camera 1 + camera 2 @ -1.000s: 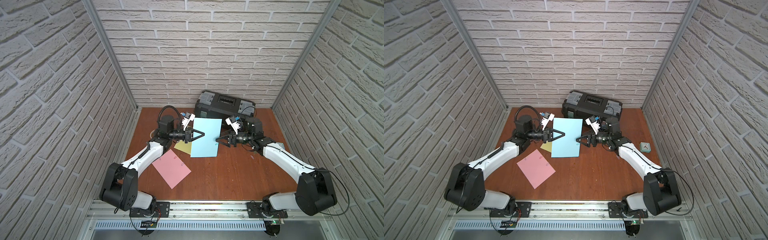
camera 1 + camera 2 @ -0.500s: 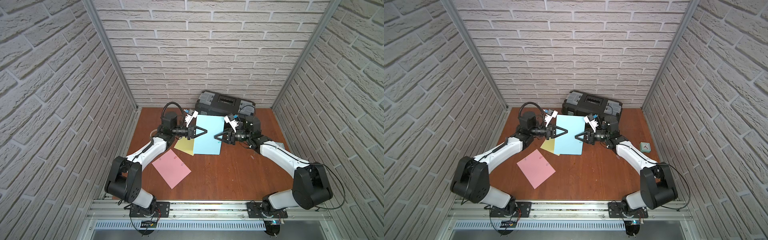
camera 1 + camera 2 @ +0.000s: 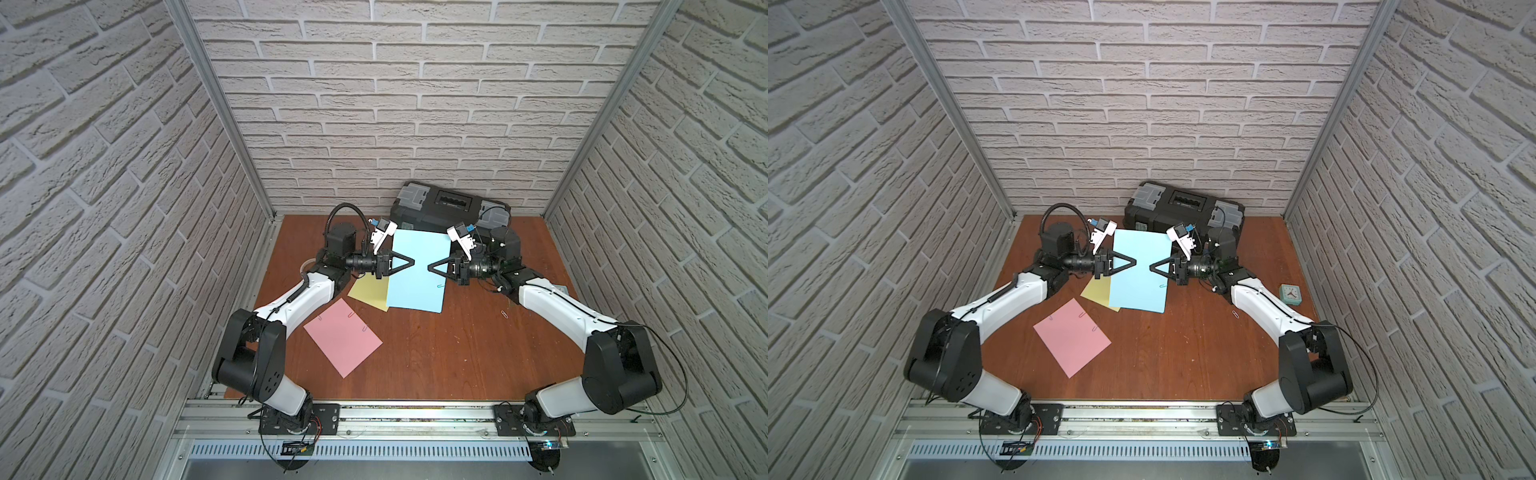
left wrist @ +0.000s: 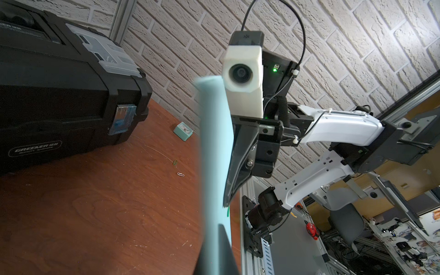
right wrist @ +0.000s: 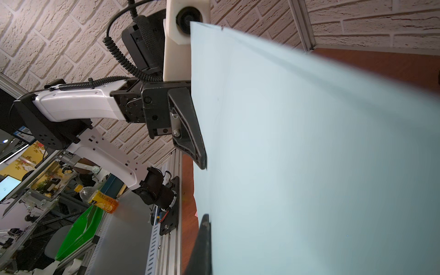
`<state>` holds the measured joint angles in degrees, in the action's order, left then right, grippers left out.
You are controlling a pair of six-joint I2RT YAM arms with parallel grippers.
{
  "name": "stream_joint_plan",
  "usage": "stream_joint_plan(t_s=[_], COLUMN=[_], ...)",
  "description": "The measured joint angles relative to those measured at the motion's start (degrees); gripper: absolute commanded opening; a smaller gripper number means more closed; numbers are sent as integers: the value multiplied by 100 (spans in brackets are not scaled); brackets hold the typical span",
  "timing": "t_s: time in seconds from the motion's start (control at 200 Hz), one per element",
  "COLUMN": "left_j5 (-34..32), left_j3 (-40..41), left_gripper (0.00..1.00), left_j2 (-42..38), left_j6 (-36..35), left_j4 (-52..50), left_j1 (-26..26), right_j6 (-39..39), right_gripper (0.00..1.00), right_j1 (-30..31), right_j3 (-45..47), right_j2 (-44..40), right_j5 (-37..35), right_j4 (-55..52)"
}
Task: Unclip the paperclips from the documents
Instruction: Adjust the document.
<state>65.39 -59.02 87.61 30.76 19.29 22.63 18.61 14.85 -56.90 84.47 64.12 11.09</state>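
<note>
The light blue sheet (image 3: 417, 276) hangs lifted above the table, its lower edge well above the wood. My left gripper (image 3: 412, 262) is shut on it from the left and my right gripper (image 3: 429, 267) is shut on it from the right, tips almost facing. A green paperclip (image 3: 440, 286) sits on the sheet's right edge, just beyond the right fingertips (image 4: 226, 202). The yellow sheet (image 3: 368, 291) lies partly under the blue one. The pink sheet (image 3: 343, 336) lies flat with three paperclips (image 3: 351, 315) along its upper edges. In the right wrist view the blue sheet (image 5: 309, 154) hides one finger.
A black toolbox (image 3: 449, 208) stands against the back wall behind the grippers. A small teal clock (image 3: 1290, 293) sits at the right edge. A silver paperclip (image 3: 504, 313) lies loose on the table by the right arm, with a greenish one (image 4: 175, 162) near it.
My right gripper has gone from open to shut on the blue sheet. Both grippers moved closer together and a little toward the back, with the sheet raised.
</note>
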Motion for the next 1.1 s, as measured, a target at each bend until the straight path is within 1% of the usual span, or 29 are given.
stream_joint_plan(t_s=[0.125,0.215,0.27,0.37,0.465,0.74,0.86,0.93,1.025,1.07,1.1], left_j5=[-68,-109,-129,-175,-201,-236,-234,-232,-219,-208,-203], left_j3=[-26,-68,-72,-72,-46,264,295,295,295,295,295], left_gripper=[0,15,22,27,29,29,27,24,17,12,7], left_j2=[0,0,0,0,0,66,146,173,201,212,219], left_j6=[-79,-127,-127,-109,2,551,704,752,791,793,780], left_j4=[-74,-177,-203,-267,-170,505,651,671,686,680,682], left_j1=[0,0,0,0,0,0,0,0,2,7,15], right_j6=[31,61,74,111,144,210,216,221,223,223,227], right_gripper=[3,3,3,3,3,3,3,3,3,3,3], right_j1=[0,0,0,-13,-52,-103,-114,-114,-116,-116,-116], right_j3=[-31,-31,-39,-66,-94,-101,-101,-105,-107,-107,-107], right_j2=[48,52,52,52,52,52,52,52,52,52,52], right_j5=[-20,-79,-133,-205,-275,-348,-372,-387,-389,-389,-387], right_j4=[-9,-11,-4,-9,-4,0,-4,-9,-9,-11,-11])
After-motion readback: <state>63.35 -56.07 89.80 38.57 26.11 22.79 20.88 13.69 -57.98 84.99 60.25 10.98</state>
